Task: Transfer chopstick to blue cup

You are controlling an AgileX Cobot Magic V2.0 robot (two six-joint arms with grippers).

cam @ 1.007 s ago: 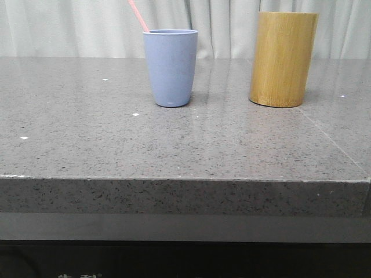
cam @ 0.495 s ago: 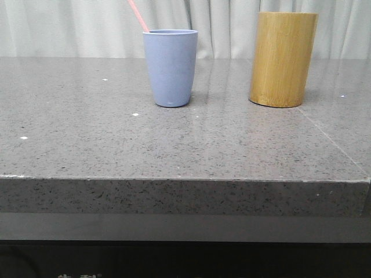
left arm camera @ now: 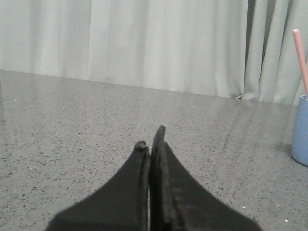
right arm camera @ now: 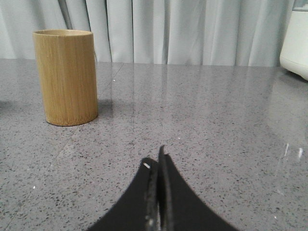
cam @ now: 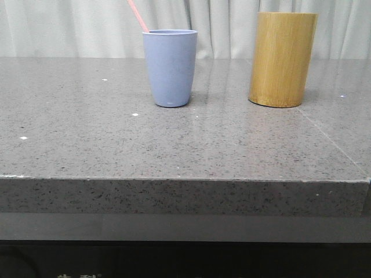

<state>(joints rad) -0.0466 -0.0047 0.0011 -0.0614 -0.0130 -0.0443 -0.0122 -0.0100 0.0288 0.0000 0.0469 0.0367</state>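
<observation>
Left gripper [left arm camera: 150,137]: black fingers pressed together, nothing between them, low over bare grey speckled counter [left arm camera: 72,125]. Right gripper [right arm camera: 156,159]: fingers likewise closed on nothing, over the same counter. From the left wrist view the blue cup [left arm camera: 301,130] sits off to the side at the frame edge, well apart from the fingers, with the chopstick [left arm camera: 300,60] rising out of it. Front view: blue cup [cam: 170,67] stands upright on the counter [cam: 174,150], chopstick [cam: 138,15] inside it, leaning toward the robot's left, upper end cut off by the frame top. Bamboo cylinder [cam: 283,59] stands upright to the right of the blue cup, apart from it; in the right wrist view it [right arm camera: 65,77] is ahead of the fingers, not touching. White appliance [right arm camera: 296,41] at that view's edge. Pale curtain [cam: 75,29] behind the counter.
</observation>
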